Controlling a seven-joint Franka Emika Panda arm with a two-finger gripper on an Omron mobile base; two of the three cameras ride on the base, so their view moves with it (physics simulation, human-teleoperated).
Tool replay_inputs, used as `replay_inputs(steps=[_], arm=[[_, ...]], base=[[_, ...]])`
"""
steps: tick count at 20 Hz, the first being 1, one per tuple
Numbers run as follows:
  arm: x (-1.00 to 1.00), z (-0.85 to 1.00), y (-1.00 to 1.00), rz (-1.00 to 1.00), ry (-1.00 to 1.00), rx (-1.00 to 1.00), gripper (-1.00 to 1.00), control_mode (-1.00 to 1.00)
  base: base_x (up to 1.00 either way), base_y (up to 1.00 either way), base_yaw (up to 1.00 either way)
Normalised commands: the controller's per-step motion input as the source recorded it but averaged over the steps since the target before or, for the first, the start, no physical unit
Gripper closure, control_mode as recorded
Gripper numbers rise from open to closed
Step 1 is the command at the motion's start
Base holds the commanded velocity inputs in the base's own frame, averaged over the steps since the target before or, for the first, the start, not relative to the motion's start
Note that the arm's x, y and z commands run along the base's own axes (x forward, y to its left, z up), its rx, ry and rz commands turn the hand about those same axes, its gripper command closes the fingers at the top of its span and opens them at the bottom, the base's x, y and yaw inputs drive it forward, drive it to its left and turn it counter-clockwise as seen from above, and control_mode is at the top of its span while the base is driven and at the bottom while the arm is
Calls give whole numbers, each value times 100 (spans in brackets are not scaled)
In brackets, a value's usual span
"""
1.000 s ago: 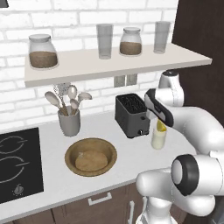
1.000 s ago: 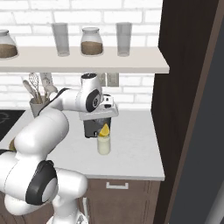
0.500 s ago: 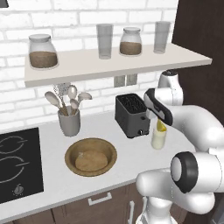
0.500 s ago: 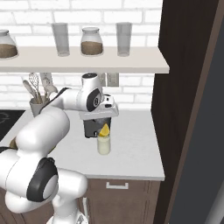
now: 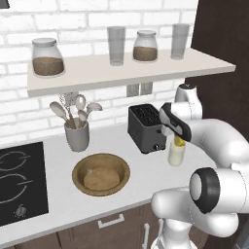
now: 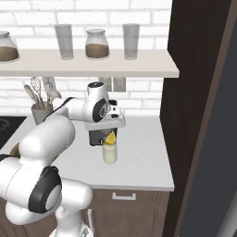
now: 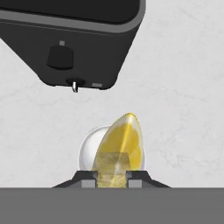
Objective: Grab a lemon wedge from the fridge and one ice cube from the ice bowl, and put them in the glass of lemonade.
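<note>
My hand has come down a little towards the glass since a second ago, and the objects on the counter sit as they did.

My pincer is closed on the lemon wedge, holding it directly above the glass of lemonade. Through the hand camera, the round rim of the glass shows just beneath the wedge, so the drop target lies straight below the pincer rather than off to a side. The wedge's long axis runs away from the fingertips, its pointed tip aimed toward the black toaster, which stands just behind the glass. In the right base camera, the wedge appears to sit at the mouth of the glass, though I cannot tell whether it touches the rim or the liquid.

The glass stands near the right end of the counter, just in front of the toaster. The ice bowl, wide and wooden, lies well to the left, nearer the front edge, with a grey utensil cup behind it.

I judge that the wedge is ready for release, with the ice cube yet to be fetched.
</note>
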Motion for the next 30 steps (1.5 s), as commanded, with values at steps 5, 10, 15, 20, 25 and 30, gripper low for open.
replay_inputs(steps=[5, 10, 15, 20, 25, 30], arm=[[0, 0, 0, 0, 0, 0, -100, -100], [0, 0, 0, 0, 0, 0, -100, -100], [0, 0, 0, 0, 0, 0, -100, -100], [-1, 0, 0, 0, 0, 0, -100, -100], [-22, 0, -2, 0, -2, 0, -100, -100], [-26, 6, -1, 0, -4, 0, -100, -100]], base=[[0, 0, 0], [0, 0, 0], [0, 0, 0], [0, 0, 0], [0, 0, 0], [0, 0, 0]])
